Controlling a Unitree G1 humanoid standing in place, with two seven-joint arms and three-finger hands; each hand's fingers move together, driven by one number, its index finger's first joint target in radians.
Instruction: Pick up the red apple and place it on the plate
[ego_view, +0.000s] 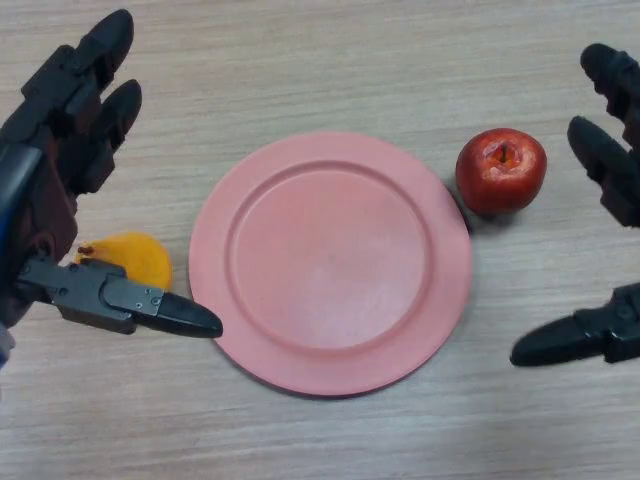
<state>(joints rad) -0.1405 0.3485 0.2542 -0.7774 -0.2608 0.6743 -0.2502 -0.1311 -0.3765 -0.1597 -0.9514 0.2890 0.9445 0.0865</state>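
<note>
nearest the camera, the right hand reaches in from the right edge with its thumb stretched low toward the plate, touching nothing. on the opposite side the left hand hangs over the desk, its thumb pointing inward at the plate's left rim. an orange fruit lies on the desk just beside the plate's left edge, partly hidden behind that left thumb. the pink plate sits flat in the middle of the desk with nothing on it. a little farther back, the red apple rests upright on the desk, stem up, just beside the plate's upper right rim and not on it. it lies between the plate and the right hand's fingers, which are spread wide and straight, apart from the apple. at the far left, the left hand's fingers are likewise spread wide and hold nothing.
</note>
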